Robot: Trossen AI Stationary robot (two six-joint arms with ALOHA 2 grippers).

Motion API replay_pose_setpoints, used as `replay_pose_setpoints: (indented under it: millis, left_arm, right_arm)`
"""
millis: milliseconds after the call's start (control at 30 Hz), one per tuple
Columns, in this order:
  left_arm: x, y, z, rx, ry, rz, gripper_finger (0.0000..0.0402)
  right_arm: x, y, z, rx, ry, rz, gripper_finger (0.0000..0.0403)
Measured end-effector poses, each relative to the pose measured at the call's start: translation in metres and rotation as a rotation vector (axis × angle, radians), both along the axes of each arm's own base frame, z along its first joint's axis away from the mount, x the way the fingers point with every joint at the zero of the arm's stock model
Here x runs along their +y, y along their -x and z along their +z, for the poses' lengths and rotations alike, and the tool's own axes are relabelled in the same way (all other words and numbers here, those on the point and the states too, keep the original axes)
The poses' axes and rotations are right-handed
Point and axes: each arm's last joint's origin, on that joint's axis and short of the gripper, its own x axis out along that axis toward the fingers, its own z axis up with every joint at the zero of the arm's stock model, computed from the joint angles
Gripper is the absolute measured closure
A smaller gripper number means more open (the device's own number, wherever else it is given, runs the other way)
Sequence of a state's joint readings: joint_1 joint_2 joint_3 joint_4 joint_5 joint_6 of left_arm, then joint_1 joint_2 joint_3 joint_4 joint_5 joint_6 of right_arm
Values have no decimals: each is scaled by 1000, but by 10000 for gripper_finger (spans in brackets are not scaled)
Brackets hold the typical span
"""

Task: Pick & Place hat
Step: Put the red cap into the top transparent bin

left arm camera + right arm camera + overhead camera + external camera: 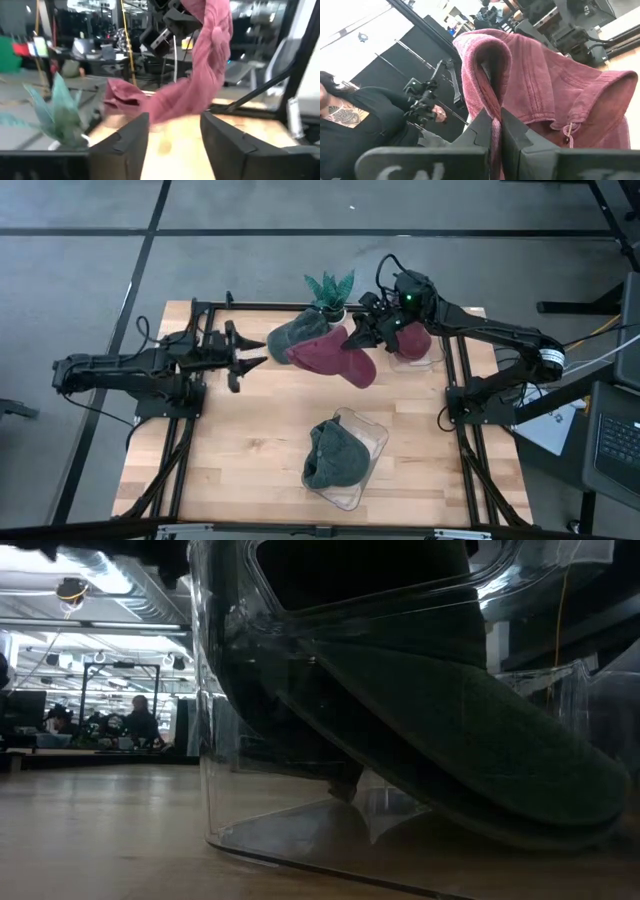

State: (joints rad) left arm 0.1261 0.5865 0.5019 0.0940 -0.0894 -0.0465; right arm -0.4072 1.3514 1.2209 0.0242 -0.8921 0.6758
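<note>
High view: my right claw (352, 340) hangs over the far middle of the table (250, 440), clenched on the maroon hat (335, 355); the hat droops from my fingers, clear of the wood, just beside the potted plant (330, 292)
Right wrist view: my two fingers are pinched on a fold of the hat's edge (492, 120); the rest of the cloth billows beyond them; a person in black shows in the room behind
Left claw (255, 352): mine too, released, fingers spread, pointing at the hanging hat from its left and near it, not touching; a grey-green hat (298, 332) sits between it and the plant
Left wrist view: the maroon hat (200, 85) dangles ahead of my open fingers (127, 140); the plant's leaves (55, 107) show to one side
Clear tray (362, 442): near middle of the table, holding a dark green hat (335, 455); the low view is filled by this tray's wall and that hat
Second container (415, 355): clear, by the right claw, with something maroon inside; what it is I cannot tell
Step in hand, as I judge it: handing the maroon hat from my right claw to my left
Doing it well: keep the pinch firm; lift high enough that the trailing cloth clears the plant and any tray rim; wait until the left claw grips the cloth before letting go with the right
</note>
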Motion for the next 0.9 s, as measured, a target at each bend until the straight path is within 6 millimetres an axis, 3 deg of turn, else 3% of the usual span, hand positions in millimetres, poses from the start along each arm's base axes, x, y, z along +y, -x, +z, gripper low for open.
replay_pose_setpoints:
  millis: [133, 333, 633, 900]
  left_arm:
    - [3, -16, 18, 40, -125, 20, 191]
    - [4, -35, 32, 65, -174, -1, 164]
    - [4, -51, 27, 97, -84, -104, 162]
    - [5, -58, 23, 101, -44, -174, 176]
  right_arm:
    - [-1, -6, -6, 10, 8, 6, 386]
    - [-5, -16, -17, 26, 28, 8, 386]
    - [-10, -28, -30, 24, 79, -18, 386]
    - [-3, -35, -26, -56, 91, 39, 386]
